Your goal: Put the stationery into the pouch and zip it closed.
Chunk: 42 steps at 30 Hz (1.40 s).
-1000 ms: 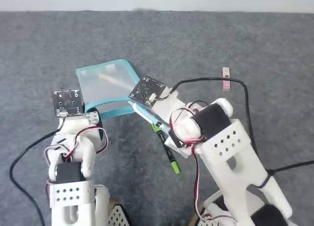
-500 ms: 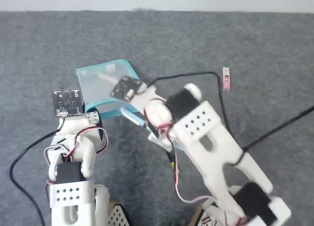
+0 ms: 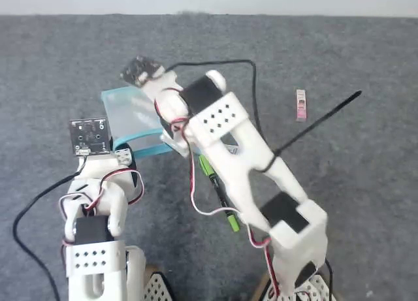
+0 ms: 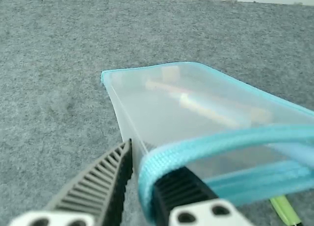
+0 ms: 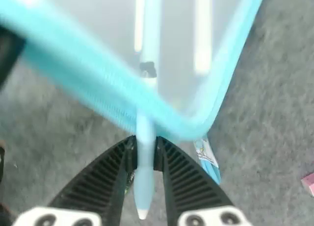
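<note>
Grey carpeted desk (image 3: 366,196): my left gripper (image 4: 142,174) pinches the pouch (image 3: 130,115) by its zip rim, propping the mouth open. My right gripper (image 5: 144,147) is clamped on a pale blue pen (image 5: 143,187), whose long axis runs straight into that mouth.

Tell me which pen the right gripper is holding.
The pale blue pen: it is clamped in the right gripper, pointing into the pouch. The green pen lies loose on the grey carpet beside that arm.
</note>
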### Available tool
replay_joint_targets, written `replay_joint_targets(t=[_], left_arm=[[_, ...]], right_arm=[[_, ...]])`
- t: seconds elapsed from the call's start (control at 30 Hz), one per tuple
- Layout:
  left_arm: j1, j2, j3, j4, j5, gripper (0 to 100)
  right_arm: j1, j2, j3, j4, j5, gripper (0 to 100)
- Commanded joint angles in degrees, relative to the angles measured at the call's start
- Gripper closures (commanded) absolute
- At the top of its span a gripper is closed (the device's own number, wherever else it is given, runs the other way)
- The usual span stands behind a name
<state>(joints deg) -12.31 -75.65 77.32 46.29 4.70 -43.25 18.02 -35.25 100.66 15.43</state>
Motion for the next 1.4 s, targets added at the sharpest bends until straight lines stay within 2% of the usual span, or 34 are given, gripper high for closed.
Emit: replay_joint_targets(t=[0.0,0.13,0.27,0.4,0.6,0.77,0.97,1.37], left_arm=[[0.44,0.26,-0.92,-1.93,0.26,99],[0.44,0.26,-0.92,-1.93,0.18,99],[0.18,0.26,-0.92,-1.93,-0.97,99],[0.18,0.26,-0.92,-1.93,-0.97,99],[0.18,0.26,-0.92,-1.93,-0.97,99],[0.26,0.26,-0.92,-1.93,-0.97,99],[0.18,0.26,-0.92,-1.93,-0.97,99],[0.18,0.18,-0.92,-1.93,-1.14,99]], right_arm=[[-0.48,1.1,-11.25,2.15,-4.66,85.2],[-0.48,0.31,-15.82,2.24,-4.75,71.9],[-0.4,-4.44,-14.42,2.24,-5.01,76.9],[-0.22,-12.0,-6.86,2.33,-4.75,79.0],[0.75,-26.24,19.96,0.22,-1.49,79.0],[0.75,-34.33,48.18,-12.44,-1.23,79.0],[0.75,-32.48,62.24,-22.37,-1.76,79.0],[0.75,-19.56,64.62,-31.08,-2.81,79.0]])
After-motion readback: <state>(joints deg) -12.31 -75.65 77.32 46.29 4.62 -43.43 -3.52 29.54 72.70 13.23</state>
